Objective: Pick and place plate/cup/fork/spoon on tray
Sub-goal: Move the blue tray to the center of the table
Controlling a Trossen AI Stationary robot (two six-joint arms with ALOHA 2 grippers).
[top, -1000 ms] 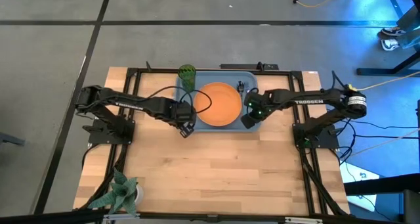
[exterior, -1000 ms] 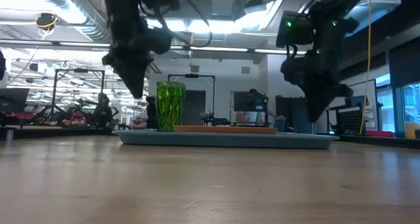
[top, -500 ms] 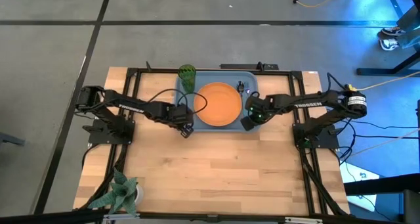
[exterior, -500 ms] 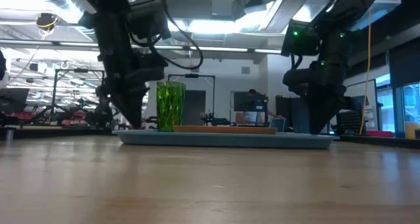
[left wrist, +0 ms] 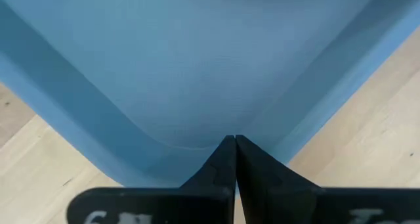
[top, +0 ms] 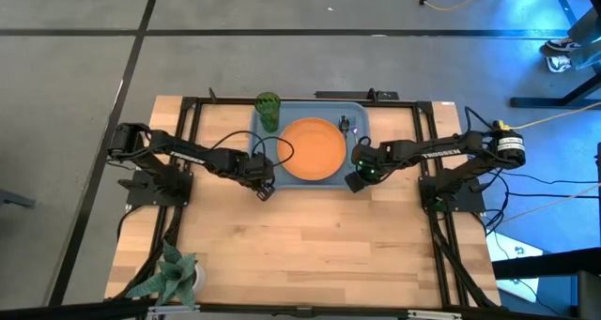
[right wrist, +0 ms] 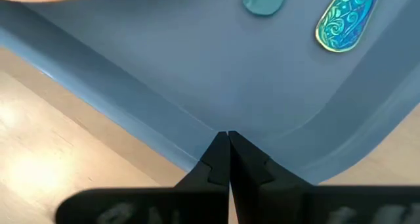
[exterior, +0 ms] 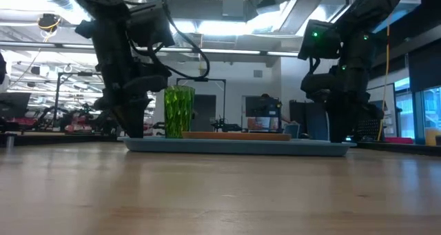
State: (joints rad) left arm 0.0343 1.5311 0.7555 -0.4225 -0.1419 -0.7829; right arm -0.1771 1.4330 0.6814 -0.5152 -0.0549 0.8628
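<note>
The light-blue tray [top: 355, 114] lies at the table's far middle. The orange plate [top: 313, 149] lies flat in it, and the green cup [top: 269, 109] stands upright in its far left corner. Two utensils [top: 346, 125] lie in the tray right of the plate. The right wrist view shows only their handle ends, one teal [right wrist: 264, 0] and one patterned [right wrist: 348, 20]. My left gripper [top: 263, 190] is shut, low at the tray's near left corner [left wrist: 151, 165]. My right gripper [top: 353, 181] is shut, low at the tray's near right corner [right wrist: 275, 152]. My left gripper points down with its shut fingertips [left wrist: 226, 159] at the rim of the tray's near left corner; I cannot tell whether they touch it. My right gripper points down with its shut fingertips [right wrist: 220, 155] at the rim of the tray's near right corner; I cannot tell whether they touch it.
A pale green plant [top: 174, 273] stands at the table's near left corner. Bare wood stretches from the tray to the near edge [top: 310, 254]. The arms' black bases stand at the left [top: 150, 184] and right [top: 451, 193] edges.
Both grippers have gone down, from above the tray's ends to table height at its near corners, and a little toward the near edge. Their fingers have stayed shut. The tray and the things in it have not moved.
</note>
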